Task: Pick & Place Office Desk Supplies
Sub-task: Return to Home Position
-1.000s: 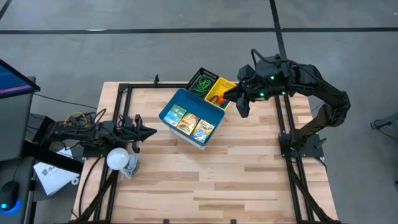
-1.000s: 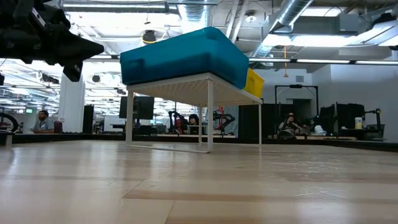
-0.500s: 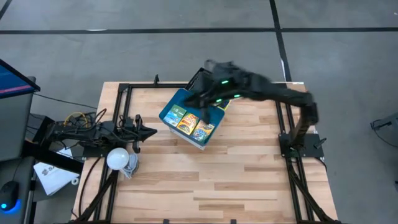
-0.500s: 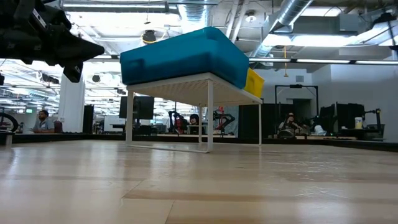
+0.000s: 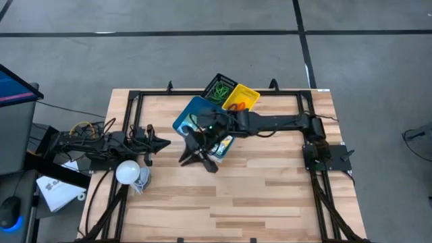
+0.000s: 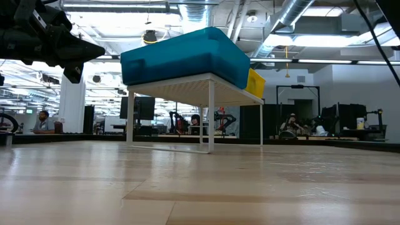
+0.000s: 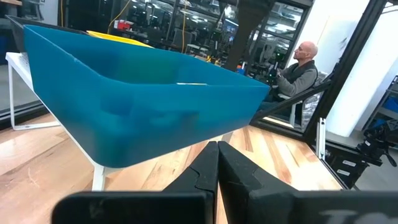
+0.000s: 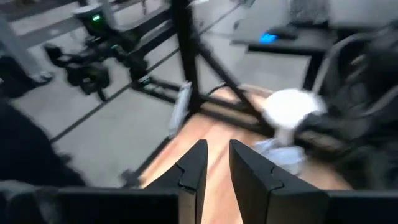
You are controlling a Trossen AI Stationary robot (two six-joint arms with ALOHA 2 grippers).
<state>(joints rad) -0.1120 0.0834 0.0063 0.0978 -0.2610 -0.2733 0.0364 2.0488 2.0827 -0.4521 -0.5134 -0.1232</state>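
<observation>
Right gripper (image 5: 197,160) hung at the edge of blue tray (image 5: 191,113), fingers parted, empty. Left gripper (image 5: 165,142) was pinched closed (blue tray ahead of it). Yellow tray (image 5: 241,98) and black tray (image 5: 217,86) sat behind right gripper.

I see the blue tray (image 5: 190,113) resting on the white shelf (image 6: 206,84), at the shelf's end toward the table's middle, with crayon packs (image 5: 225,142) showing inside it. At the shelf's far end sit the black tray (image 5: 222,78), holding green rubber-band loops (image 5: 217,90), and just beside it the yellow tray (image 5: 247,93), holding orange loops (image 5: 237,106).
</observation>
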